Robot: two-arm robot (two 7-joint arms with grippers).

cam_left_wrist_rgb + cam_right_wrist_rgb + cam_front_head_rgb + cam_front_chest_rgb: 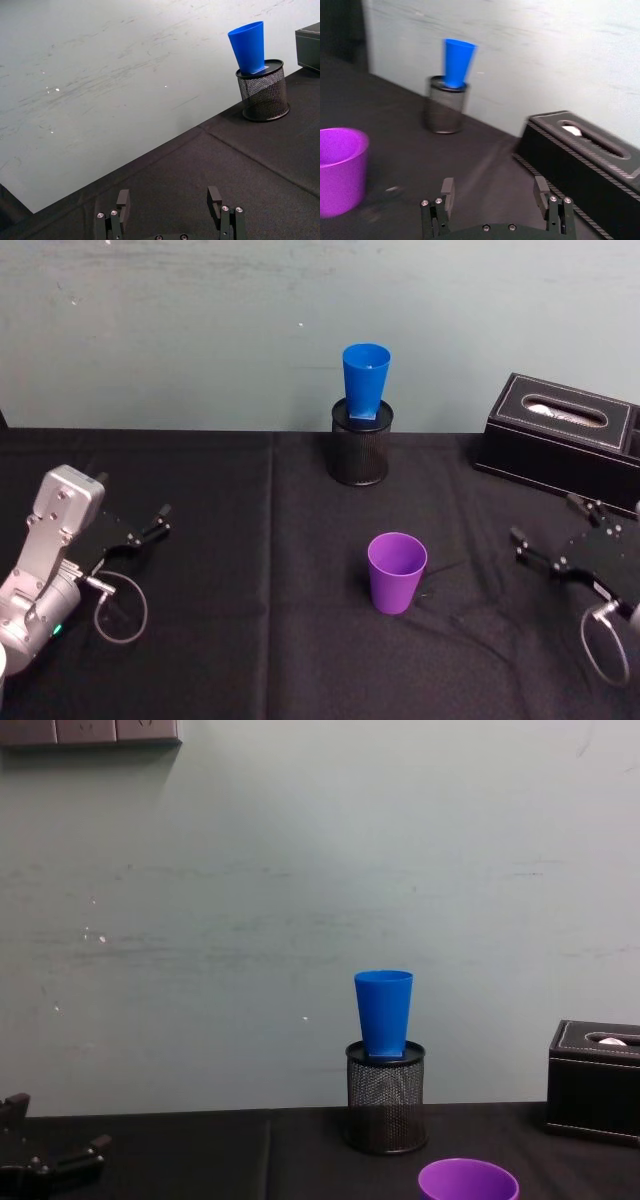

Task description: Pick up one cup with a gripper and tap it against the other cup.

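Left gripper (169, 197) and right gripper (494, 186) sat spread-jawed, well off the purple cup (397, 573); likely best pinched squarely below rim.

Blue cup (248, 46) on mesh holder (263, 95); left gripper (169, 196), jaws apart

Office-type test setup: black-clothed counter (250, 590), mesh pen holder (360, 455), leather tissue box (560, 435), bare scuffed wall (200, 330).
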